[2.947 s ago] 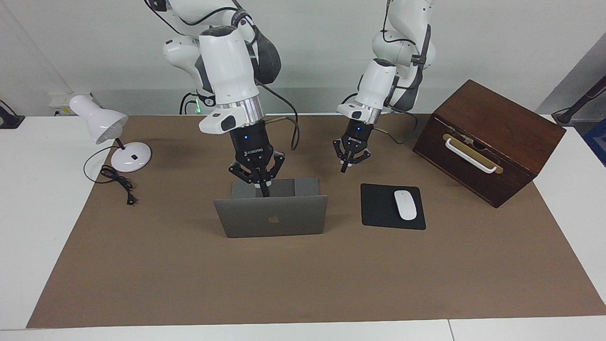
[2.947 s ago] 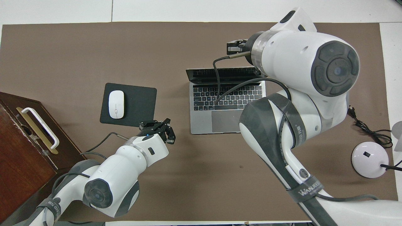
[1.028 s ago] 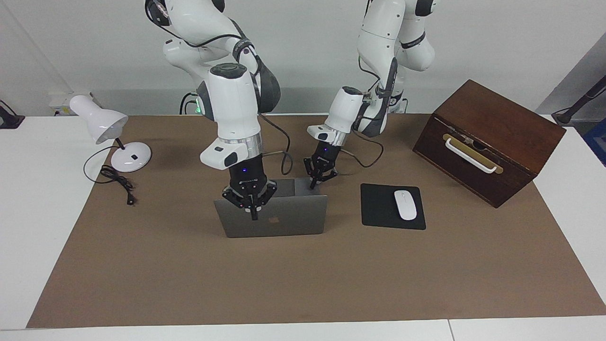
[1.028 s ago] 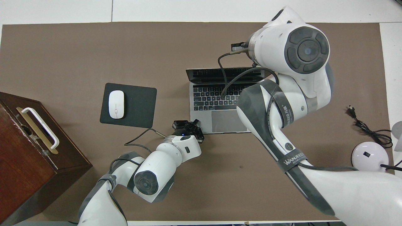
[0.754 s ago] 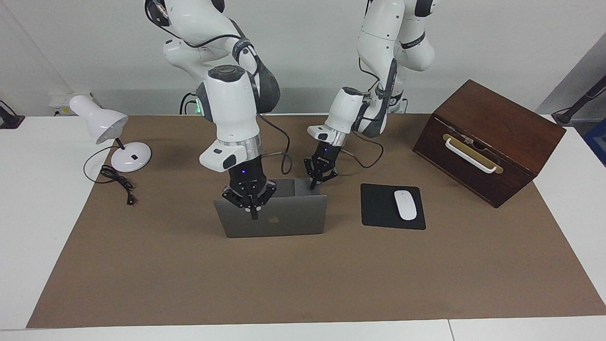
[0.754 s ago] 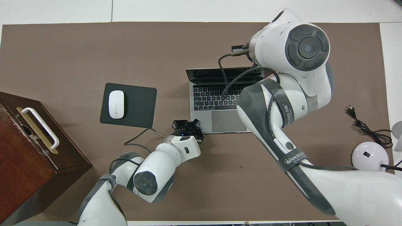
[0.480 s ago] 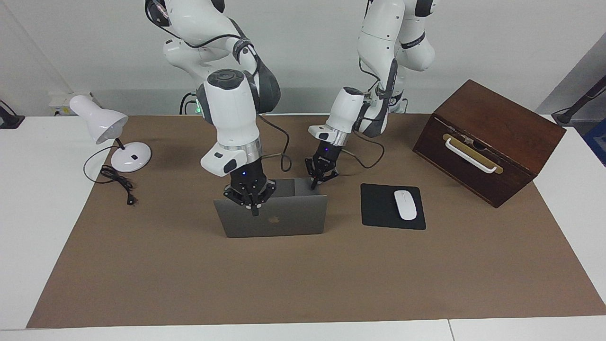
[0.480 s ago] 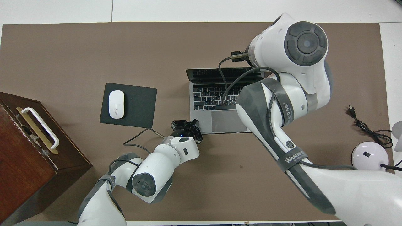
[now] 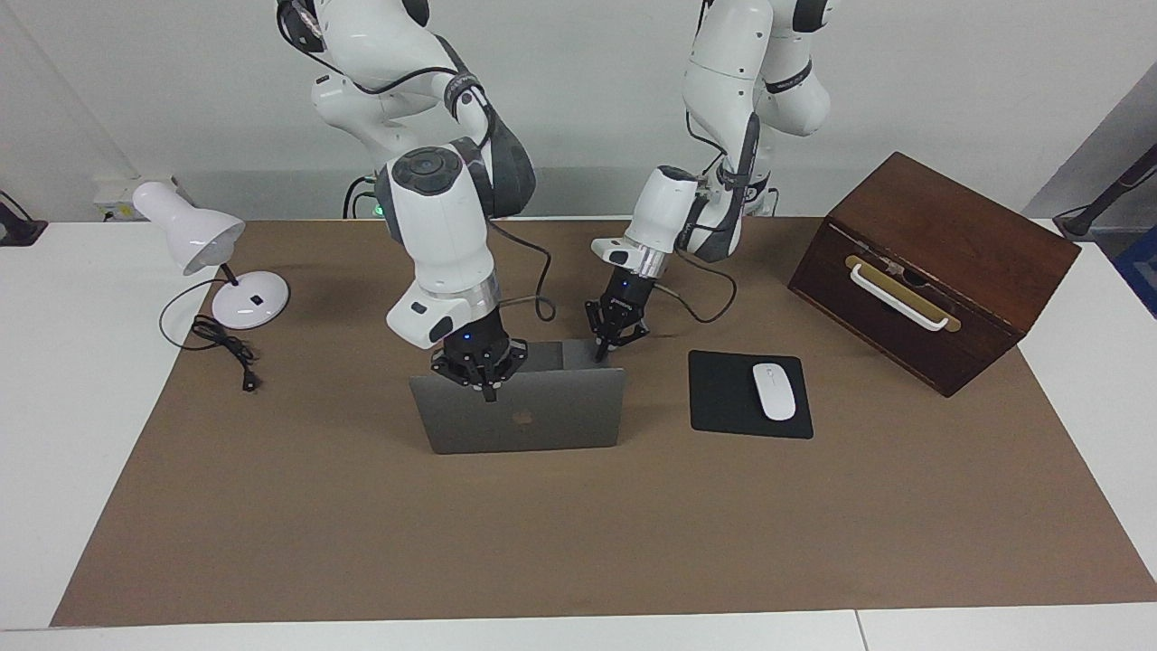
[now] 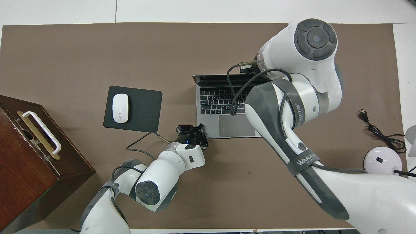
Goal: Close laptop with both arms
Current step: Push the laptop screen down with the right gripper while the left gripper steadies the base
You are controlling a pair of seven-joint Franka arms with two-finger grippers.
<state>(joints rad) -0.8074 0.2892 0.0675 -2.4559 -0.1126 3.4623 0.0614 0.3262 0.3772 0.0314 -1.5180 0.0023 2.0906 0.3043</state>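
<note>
The right gripper [image 9: 489, 389], fingers pressed together to a point and holding nothing, rests on the top edge of the laptop [image 9: 542, 420] lid, toward the right arm's end of that edge. Over the last second it has drawn back toward the robots, and the lid has come with it. In the overhead view the screen now shows as a narrower strip above the keyboard. So the closing has begun, though the lid is still near upright and most of the swing remains.

The left gripper [image 9: 604, 351], also pinched shut and empty, has stayed at the corner of the laptop's base nearest the robots, toward the left arm's end. It probably pins the base so it cannot slide.

The laptop sits mid-mat with its open side toward the robots. The keyboard is bare except for the right arm's cable hanging over it, which could get caught under the lid. The mouse pad [image 9: 723, 398] and mouse [image 9: 774, 391] lie beside it toward the left arm's end, apart from it. The box [image 9: 940, 271] and lamp [image 9: 212, 262] are well apart.
</note>
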